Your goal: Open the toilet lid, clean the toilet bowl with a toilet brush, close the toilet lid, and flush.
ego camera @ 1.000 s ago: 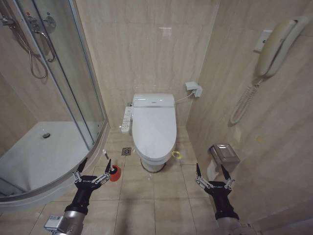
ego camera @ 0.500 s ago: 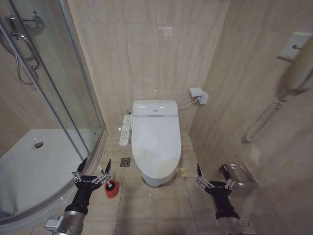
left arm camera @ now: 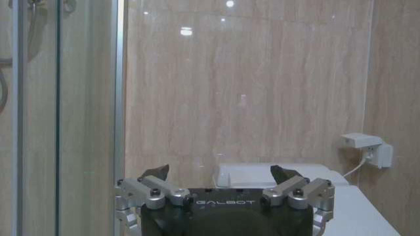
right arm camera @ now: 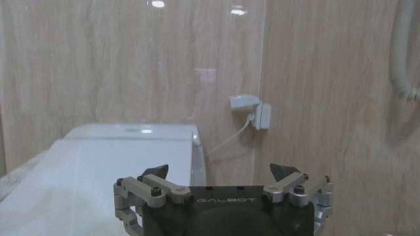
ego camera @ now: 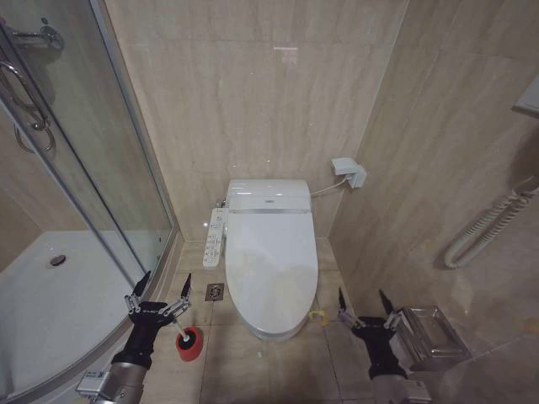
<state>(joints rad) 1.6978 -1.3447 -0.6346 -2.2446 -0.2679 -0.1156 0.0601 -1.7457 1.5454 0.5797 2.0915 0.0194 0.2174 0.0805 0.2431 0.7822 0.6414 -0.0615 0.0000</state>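
The white toilet lid (ego camera: 269, 261) lies shut over the toilet bowl, which is hidden beneath it. A yellow-green strap loop (ego camera: 316, 316) sits at the lid's front right edge, and the long button panel (ego camera: 215, 238) runs along its left side. The toilet brush's red holder cup (ego camera: 188, 343) stands on the floor left of the toilet. I can make out the brush's white stick rising from it towards my left gripper. My left gripper (ego camera: 165, 286) (left arm camera: 220, 172) hovers open well above the cup. My right gripper (ego camera: 362, 299) (right arm camera: 220, 169) is open, right of the toilet near the loop. The lid (right arm camera: 98, 172) shows beyond it.
A curved glass shower enclosure (ego camera: 101, 168) with a white tray (ego camera: 50, 295) takes up the left. A floor drain (ego camera: 215, 292) lies beside the toilet. On the right wall are a socket box (ego camera: 347, 172), a coiled cord (ego camera: 488, 227) and a steel paper holder (ego camera: 434, 332).
The whole picture has shifted: the camera has come closer, so the toilet looks larger and nearer. Both grippers keep their place in the view and stay open.
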